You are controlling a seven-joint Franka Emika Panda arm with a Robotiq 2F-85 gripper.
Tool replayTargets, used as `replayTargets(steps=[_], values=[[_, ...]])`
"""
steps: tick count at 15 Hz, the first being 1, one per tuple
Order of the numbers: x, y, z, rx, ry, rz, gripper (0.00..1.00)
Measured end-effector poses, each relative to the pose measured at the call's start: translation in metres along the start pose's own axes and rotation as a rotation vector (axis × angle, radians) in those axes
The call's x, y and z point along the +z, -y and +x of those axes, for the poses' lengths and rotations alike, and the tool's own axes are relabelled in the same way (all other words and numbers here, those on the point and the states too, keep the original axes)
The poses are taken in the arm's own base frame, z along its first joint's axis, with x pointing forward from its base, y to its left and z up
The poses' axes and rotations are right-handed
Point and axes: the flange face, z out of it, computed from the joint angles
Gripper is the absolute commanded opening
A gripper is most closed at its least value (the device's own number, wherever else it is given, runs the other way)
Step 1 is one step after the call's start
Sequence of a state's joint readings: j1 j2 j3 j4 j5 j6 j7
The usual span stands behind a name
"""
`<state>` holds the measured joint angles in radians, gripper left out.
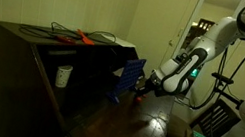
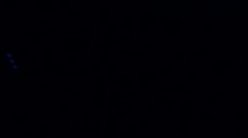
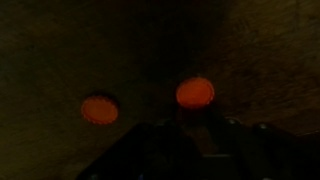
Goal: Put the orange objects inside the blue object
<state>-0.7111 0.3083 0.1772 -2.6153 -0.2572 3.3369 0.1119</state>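
Wrist view shows two orange discs (image 3: 195,92) apart on a dark surface (image 3: 260,60). In an exterior view the hand (image 1: 144,87) hangs beside the blue game rack (image 1: 126,79); its opening cannot be told.

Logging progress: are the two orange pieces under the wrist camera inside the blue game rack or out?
Out. Both orange pieces lie on a bare dark surface in the wrist view; no part of the blue game rack around them.

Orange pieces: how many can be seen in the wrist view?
2. One orange piece is at the left of the wrist view; the other orange piece is apart from it, right of centre and slightly higher. The pictures are dark, so more may be hidden.
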Motion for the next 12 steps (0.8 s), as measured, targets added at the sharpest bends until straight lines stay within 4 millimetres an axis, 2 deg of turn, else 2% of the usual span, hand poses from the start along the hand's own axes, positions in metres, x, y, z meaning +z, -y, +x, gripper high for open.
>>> replayTargets(steps=[1, 2, 3, 11, 12], values=[[0.0001, 0.0001, 0.0017, 0.000, 0.003, 0.000, 0.41], [0.0002, -0.0005, 0.0029, 0.001, 0.005, 0.000, 0.37], [0.0004, -0.0016, 0.0035, 0.001, 0.009, -0.002, 0.38], [0.0033, 0.0006, 0.0066, -0.024, 0.049, -0.005, 0.94], [0.0041, 0.0023, 0.0062, -0.033, 0.059, -0.003, 0.92]])
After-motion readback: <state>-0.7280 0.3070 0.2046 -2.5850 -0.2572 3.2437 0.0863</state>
